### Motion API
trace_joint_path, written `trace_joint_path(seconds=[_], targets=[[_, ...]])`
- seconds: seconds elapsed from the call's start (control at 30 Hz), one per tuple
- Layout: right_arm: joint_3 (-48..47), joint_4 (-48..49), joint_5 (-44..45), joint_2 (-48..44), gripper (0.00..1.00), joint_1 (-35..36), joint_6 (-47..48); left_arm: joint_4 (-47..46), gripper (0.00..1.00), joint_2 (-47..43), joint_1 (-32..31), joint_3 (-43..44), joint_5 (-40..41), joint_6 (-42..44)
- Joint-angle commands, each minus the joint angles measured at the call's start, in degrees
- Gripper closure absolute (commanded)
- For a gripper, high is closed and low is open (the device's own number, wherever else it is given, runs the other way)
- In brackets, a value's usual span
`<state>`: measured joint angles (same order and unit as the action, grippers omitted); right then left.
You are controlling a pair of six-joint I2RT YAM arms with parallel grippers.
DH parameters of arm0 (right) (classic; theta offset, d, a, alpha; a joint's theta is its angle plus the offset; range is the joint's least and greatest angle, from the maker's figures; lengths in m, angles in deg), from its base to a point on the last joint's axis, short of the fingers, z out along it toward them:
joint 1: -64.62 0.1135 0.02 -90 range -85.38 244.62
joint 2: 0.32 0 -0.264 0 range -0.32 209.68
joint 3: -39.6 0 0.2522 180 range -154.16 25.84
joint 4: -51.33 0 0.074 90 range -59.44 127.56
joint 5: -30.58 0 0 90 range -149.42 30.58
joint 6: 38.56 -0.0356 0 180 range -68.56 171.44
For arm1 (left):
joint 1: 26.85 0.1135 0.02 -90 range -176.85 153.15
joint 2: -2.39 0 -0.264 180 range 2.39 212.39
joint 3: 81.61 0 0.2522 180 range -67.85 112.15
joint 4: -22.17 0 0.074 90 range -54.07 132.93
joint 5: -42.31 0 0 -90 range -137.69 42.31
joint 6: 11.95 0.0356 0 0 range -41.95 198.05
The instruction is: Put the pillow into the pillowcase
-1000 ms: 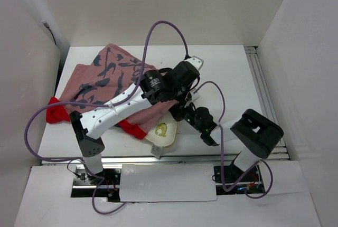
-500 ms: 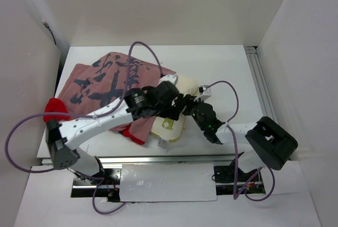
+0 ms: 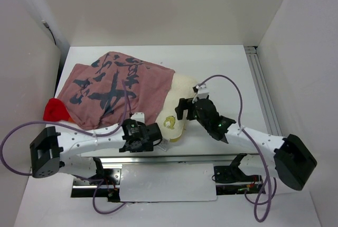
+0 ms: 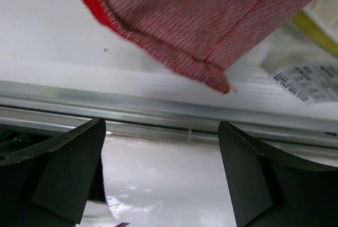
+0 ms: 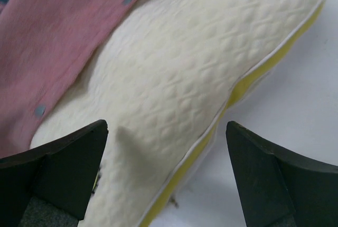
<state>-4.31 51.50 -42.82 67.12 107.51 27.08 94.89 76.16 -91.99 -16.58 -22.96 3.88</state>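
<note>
**Both arms drop back toward the near edge, tools sprung apart**

Nearest, my left tool [image 4: 161,185] hangs with its fingers apart over the rail [image 4: 158,119], and the pillowcase [image 4: 211,21] corner lies just beyond it. Further in, my right tool [image 5: 166,179] is spread just as wide above the pillow [image 5: 200,68], gripping nothing. The pillow's cream end sticks out of the pillowcase; I cannot tell whether the rest is inside or only underneath. Pinching both layers would close the mouth. A tug could drag the pillow off the surface [image 3: 222,63].

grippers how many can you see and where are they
2. The left gripper is at the table's near edge beside the pillowcase's corner; the right gripper hangs over the pillow's uncovered end.
</note>
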Motion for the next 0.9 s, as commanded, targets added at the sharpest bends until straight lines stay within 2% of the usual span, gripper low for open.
trace_joint_path(seconds=[0.0,0.13,0.27,0.4,0.47,0.5,0.53,0.6,0.63,0.67,0.7,0.77,0.87], targets=[[-4.73,-16.11,-4.2,-4.5,0.0,3.94,7.04,-2.34,0.0,3.56,-0.51,3.57,5.76,-6.43],[-7.2,-23.24,-8.68,-6.53,0.0,9.48,9.77,-8.66,0.0,4.62,2.9,5.86,7.52,-1.95],[-7.81,-25.7,-10.36,-7.06,0.0,11.69,10.91,-17.97,0.0,3.48,10.45,0.69,1.31,6.82],[-10.35,-28.61,-10.36,-6.53,0.0,11.69,9.59,-24.14,0.0,3.48,11.18,-2.83,-0.82,12.81],[-11.42,-29.39,-12.72,-6.0,0.0,11.69,9.59,-26.25,0.05,2.95,10.56,-4.15,-2.13,14.83],[-11.42,-30.19,-13.6,-5.31,0.0,11.69,9.59,-26.79,0.09,2.95,10.56,-4.16,-2.14,14.85],[-12.12,-30.19,-14.22,-5.3,0.0,12.21,10.29,-26.79,0.18,2.95,10.56,-4.16,-2.14,14.85],[-11.07,-29.32,-16.32,-4.6,0.0,12.21,10.91,-26.79,0.53,2.95,10.56,-4.68,-2.14,14.85],[-9.85,-28.79,-17.12,-3.81,0.0,12.74,11.61,-25.22,0.79,2.95,10.56,-4.68,-2.14,14.32],[-9.84,-28.79,-17.65,-3.11,0.0,12.74,11.62,-24.51,0.95,2.95,10.56,-4.16,-2.14,14.32],[-9.84,-28.79,-19.05,-1.19,0.0,12.74,12.4,-23.9,1.0,2.95,10.56,-3.63,-2.14,13.8],[-9.84,-28.27,-19.85,1.19,0.0,12.74,13.02,-22.58,1.0,2.17,10.56,-3.63,-1.53,13.79],[-7.39,-22.39,-19.07,5.15,0.0,13.88,15.47,-22.57,1.0,-0.21,10.04,-3.63,-1.0,13.26]])
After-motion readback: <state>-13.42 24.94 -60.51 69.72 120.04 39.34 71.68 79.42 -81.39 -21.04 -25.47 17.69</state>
